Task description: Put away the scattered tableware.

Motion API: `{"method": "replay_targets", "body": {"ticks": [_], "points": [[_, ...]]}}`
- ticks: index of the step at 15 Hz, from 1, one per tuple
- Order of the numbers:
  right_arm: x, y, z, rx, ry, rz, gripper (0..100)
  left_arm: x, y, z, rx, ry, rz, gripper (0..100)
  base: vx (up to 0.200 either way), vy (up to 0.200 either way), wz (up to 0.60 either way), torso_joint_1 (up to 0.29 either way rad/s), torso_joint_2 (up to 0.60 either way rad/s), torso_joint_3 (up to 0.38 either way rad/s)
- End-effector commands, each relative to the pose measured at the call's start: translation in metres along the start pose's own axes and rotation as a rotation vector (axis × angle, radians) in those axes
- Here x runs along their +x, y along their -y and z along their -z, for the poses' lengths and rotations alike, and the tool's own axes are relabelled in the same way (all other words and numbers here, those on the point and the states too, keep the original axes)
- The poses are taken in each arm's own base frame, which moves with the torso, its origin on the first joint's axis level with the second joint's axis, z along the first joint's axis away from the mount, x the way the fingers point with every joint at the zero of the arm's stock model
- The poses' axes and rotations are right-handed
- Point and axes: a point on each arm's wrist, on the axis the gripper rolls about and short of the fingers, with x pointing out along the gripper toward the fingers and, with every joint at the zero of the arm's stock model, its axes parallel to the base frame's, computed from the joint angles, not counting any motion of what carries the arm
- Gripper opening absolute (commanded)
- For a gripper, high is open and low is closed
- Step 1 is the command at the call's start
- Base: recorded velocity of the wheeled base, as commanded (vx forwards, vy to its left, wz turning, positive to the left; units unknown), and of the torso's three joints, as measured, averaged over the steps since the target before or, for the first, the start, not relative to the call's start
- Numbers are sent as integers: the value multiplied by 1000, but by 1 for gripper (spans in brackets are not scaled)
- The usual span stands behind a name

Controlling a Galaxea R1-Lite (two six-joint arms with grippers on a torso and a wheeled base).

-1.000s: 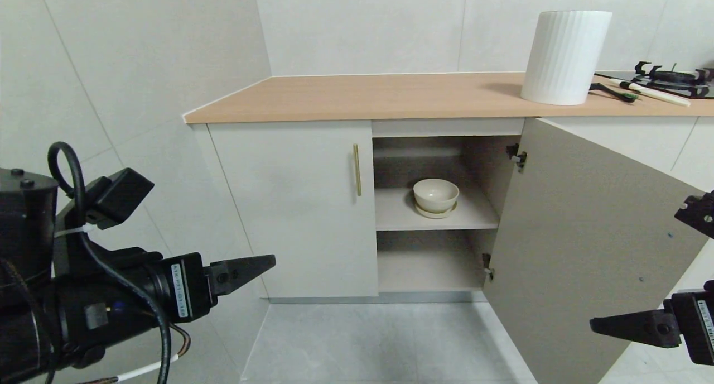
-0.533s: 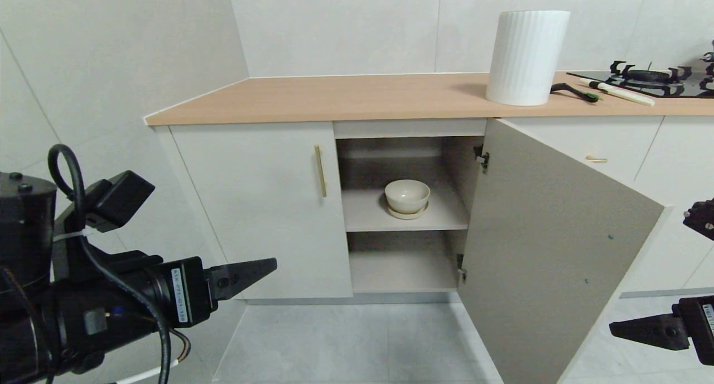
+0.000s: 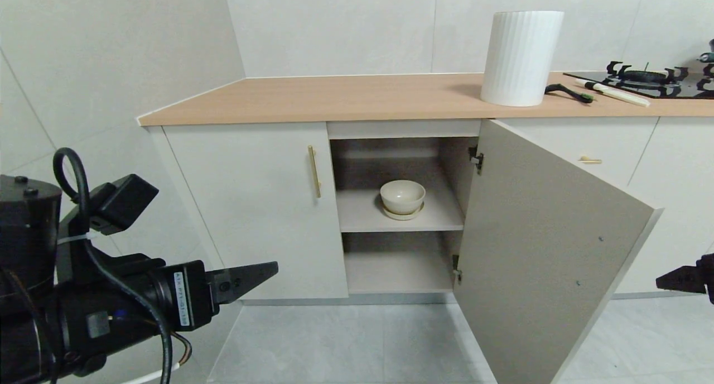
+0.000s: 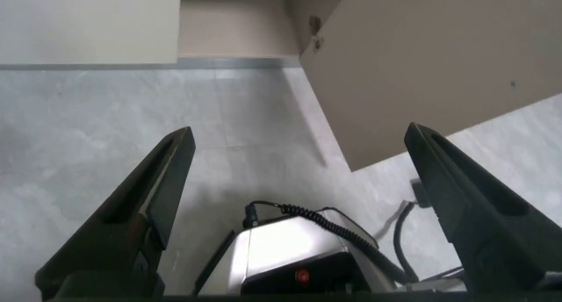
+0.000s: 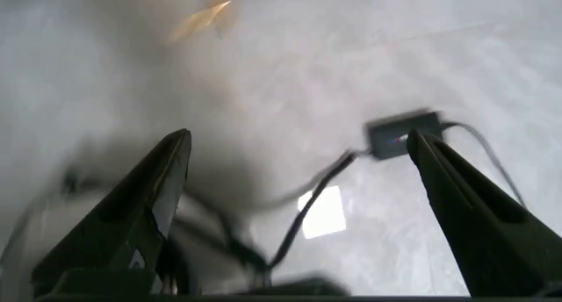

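Resting on the shelf [image 3: 440, 221], bowl [image 3: 402, 195] well beyond left end effector [image 3: 271, 269].

a home kitchen. a wood-look countertop [image 3: 334, 96] runs over pale base cabinets [image 3: 251, 216] with slim brass handles [image 3: 314, 171], and a black gas hob [image 3: 652, 81] with pan supports sits at the counter's right end. the walls [image 3: 334, 27] and the floor [image 3: 334, 339] are laid in large pale tiles. one cabinet door [image 3: 546, 244] stands open on two shelves [image 3: 365, 217] (a cream bowl [image 3: 402, 195] on a saucer [image 3: 403, 214] rests on the upper one). a white ribbed canister [image 3: 520, 57] stands near the hob, with utensils [image 3: 613, 92] lying between them.
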Motion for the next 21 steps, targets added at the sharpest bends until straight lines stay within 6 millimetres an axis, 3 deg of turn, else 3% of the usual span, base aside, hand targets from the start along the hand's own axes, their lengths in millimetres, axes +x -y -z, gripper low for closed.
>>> {"method": "replay_targets", "body": {"ticks": [1, 5, 8, 15, 21], "points": [[26, 21, -13, 68, -10, 104, 100, 1, 0, 0, -1, -2, -1, 100, 0, 0, 0, 0, 0, 0], [62, 26, -27, 121, 5, 123, 100, 1, 0, -1, -2, 1, -1, 100, 0, 0, 0, 0, 0, 0], [76, 20, -30, 172, -10, 58, 100, 1, 0, -1, -3, 2, 0, 100, 0, 0, 0, 0, 0, 0], [93, -9, -31, 213, -39, -63, 100, 0, 1, -2, -4, 6, 2, 100, 0, 0, 0, 0, 0, 0], [88, -50, -24, 185, -57, -174, 100, -5, 2, -5, -8, 31, 14, 100, 0, 0, 0, 0, 0, 0]]}}
